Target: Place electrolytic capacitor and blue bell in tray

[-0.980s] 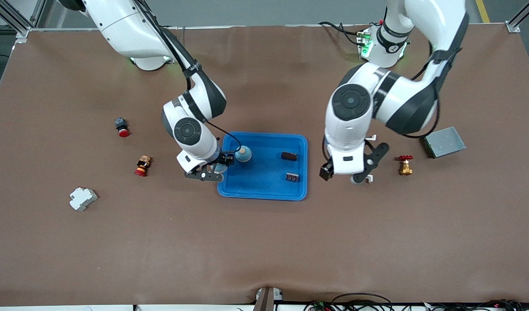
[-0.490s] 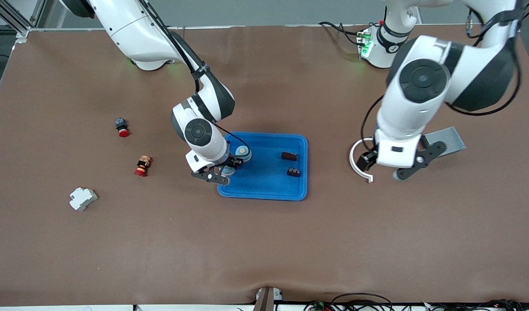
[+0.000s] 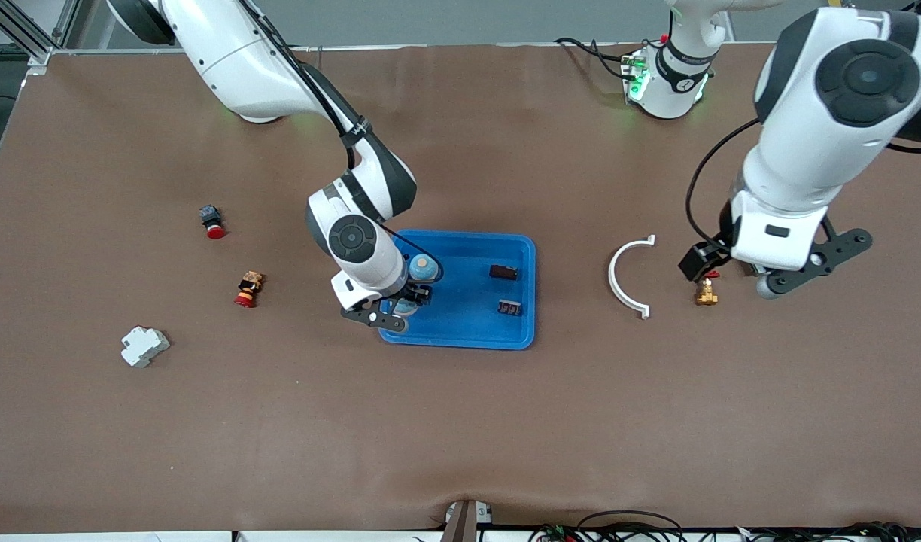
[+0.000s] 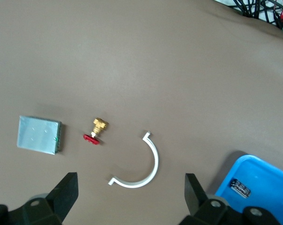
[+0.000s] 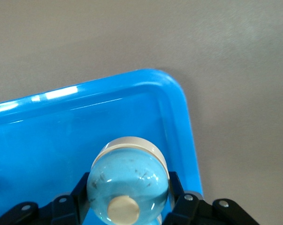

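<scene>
Front view: blue tray (image 3: 460,335) containing two dark components (image 3: 503,272), one blue bell (image 3: 422,267); right gripper (image 3: 402,302) clamps another bell (image 5: 128,182), partly hidden. Left gripper (image 4: 132,197) gapes wide over a brass valve (image 4: 96,131).

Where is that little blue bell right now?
The blue bell is clamped in the right gripper, over the tray at its end toward the right arm. A similar blue item stands in the tray just beside it.
</scene>
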`<control>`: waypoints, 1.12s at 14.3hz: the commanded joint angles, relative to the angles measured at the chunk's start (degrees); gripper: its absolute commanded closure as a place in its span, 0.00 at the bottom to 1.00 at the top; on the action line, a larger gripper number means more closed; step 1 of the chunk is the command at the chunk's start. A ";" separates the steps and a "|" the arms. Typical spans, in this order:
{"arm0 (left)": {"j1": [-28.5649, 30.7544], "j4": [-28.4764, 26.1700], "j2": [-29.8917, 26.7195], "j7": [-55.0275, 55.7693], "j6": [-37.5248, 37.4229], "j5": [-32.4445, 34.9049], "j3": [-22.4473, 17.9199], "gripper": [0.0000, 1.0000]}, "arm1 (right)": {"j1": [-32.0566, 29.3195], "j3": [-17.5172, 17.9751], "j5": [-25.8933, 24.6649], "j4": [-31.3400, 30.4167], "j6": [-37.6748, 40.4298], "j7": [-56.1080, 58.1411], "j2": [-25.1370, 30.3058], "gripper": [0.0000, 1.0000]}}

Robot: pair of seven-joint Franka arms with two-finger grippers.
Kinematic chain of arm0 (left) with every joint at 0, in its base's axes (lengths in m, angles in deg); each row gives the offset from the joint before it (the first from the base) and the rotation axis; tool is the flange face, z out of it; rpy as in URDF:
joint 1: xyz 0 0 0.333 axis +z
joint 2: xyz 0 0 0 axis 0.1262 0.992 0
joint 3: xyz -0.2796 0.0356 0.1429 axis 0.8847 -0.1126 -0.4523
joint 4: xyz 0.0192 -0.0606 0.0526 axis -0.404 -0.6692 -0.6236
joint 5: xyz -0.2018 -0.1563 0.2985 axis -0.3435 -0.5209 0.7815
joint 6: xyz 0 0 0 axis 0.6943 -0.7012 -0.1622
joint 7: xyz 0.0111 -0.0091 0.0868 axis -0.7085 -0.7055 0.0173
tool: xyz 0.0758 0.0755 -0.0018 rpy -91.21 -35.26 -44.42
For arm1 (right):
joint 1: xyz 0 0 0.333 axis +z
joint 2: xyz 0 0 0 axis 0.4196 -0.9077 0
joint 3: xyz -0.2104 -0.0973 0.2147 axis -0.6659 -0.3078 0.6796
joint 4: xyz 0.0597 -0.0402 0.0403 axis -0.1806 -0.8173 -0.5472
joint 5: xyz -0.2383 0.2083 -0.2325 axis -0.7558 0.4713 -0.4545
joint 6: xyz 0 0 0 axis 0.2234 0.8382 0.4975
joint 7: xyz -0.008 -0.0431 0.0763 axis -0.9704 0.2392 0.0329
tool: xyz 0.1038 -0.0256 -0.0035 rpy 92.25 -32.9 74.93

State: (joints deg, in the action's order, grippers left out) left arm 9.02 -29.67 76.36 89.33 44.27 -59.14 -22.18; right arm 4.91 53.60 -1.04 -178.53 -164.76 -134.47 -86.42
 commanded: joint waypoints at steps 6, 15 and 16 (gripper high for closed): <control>6.92 -0.78 -3.58 -19.33 -1.85 -1.52 -0.04 0.00 | 0.95 -0.27 1.75 4.26 0.82 -0.98 -5.68 0.84; 7.47 -1.22 -6.92 -26.18 -5.09 -6.00 -2.39 0.00 | 1.04 -0.27 2.37 4.70 0.47 -1.16 -7.09 0.60; 4.41 -1.22 -7.62 -26.36 -7.11 -6.44 -5.28 0.00 | 1.04 -0.27 2.37 4.70 0.38 -1.16 -7.18 0.35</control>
State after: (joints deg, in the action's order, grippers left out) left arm 17.07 -29.48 72.08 64.51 40.06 -63.94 -23.55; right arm 5.44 53.58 0.51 -175.44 -164.74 -134.78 -92.64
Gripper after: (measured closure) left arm 0.000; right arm 0.322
